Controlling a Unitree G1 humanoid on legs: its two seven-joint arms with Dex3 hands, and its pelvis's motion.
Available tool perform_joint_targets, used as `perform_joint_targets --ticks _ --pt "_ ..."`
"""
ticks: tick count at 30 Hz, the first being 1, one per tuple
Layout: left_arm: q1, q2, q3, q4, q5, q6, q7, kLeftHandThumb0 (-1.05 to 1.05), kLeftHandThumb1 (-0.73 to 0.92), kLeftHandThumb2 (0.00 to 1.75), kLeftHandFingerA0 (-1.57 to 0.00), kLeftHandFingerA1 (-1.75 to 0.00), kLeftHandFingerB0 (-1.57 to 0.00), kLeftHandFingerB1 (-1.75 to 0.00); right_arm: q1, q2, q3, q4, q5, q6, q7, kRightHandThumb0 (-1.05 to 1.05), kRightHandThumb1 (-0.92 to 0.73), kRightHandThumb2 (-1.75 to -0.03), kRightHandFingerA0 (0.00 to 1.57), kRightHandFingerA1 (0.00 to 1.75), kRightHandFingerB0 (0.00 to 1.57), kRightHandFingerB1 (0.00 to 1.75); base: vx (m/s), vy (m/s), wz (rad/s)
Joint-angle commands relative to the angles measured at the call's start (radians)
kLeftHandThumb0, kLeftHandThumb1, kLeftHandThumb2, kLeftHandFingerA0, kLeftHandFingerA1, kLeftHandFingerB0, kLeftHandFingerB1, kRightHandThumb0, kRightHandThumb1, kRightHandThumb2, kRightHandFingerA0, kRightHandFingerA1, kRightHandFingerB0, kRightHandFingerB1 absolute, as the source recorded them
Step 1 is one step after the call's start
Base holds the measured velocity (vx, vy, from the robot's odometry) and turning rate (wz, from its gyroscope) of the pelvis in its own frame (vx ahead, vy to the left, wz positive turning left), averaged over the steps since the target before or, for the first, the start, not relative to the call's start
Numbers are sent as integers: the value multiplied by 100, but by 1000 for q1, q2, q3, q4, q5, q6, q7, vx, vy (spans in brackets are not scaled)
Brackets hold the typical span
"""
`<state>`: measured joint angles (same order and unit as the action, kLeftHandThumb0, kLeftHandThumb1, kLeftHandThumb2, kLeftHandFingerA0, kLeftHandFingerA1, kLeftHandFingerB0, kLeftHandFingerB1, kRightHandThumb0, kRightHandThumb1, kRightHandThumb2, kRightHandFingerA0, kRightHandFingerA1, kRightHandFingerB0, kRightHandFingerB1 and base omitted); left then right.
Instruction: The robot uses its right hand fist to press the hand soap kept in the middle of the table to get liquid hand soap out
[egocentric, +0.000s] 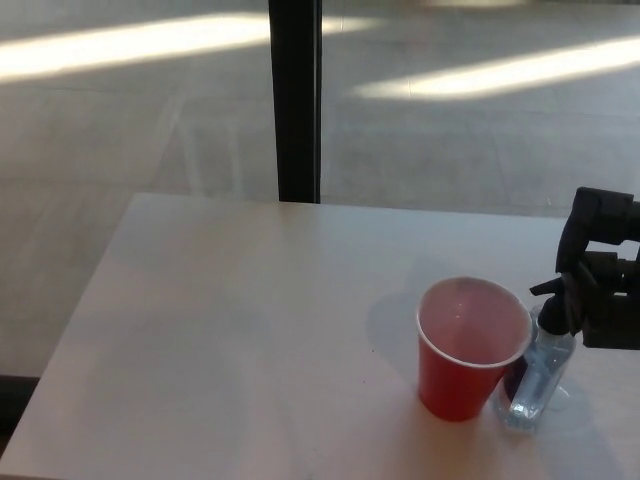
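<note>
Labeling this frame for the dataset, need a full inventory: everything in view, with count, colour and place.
table: 1, white, fills the lower part of the view
cup: 1, red with pale inside, upright, right of table centre
hand soap bottle: 1, clear with black pump, right beside the cup on its right
pillar: 1, black, behind the table's far edge
floor: grey, with sunlit strips, beyond the table
right robot hand: 1, black, at the right edge, by the pump top

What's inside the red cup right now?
The red cup looks empty: only its pale pink inner wall shows. Its bottom is out of sight behind the near rim, so a little soap there can't be ruled out.
</note>
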<state>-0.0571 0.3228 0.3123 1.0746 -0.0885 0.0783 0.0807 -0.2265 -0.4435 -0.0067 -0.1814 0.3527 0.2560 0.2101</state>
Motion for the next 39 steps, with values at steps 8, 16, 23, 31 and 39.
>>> perform_joint_targets --ticks 8,16,23,31,39 --pt "-23 33 -2 26 0 16 17 -35 56 153 -45 -100 -51 -99 152 10 110 105 -79 190 -3 -19 -52 -130 102 175 74 173 0 0 0" --pt "-52 39 8 42 -10 18 20 -36 56 152 -46 -100 -45 -95 164 4 114 134 -70 193 5 -19 -50 -136 105 175 76 170 0 0 0" --pt "-52 51 -31 48 29 10 16 -37 59 147 -47 -95 -53 -95 170 -13 127 163 -70 201 27 -20 -45 -141 104 175 76 169 0 0 0" --pt "-65 59 -40 49 34 12 10 -36 60 151 -39 -93 -57 -104 165 -18 120 185 -50 243 29 -22 -44 -141 104 175 77 166 0 0 0" --pt "-83 62 -8 71 3 -6 11 -36 58 150 -49 -105 -50 -102 157 -12 121 235 -37 296 22 -23 -47 -137 103 175 76 161 0 0 0"
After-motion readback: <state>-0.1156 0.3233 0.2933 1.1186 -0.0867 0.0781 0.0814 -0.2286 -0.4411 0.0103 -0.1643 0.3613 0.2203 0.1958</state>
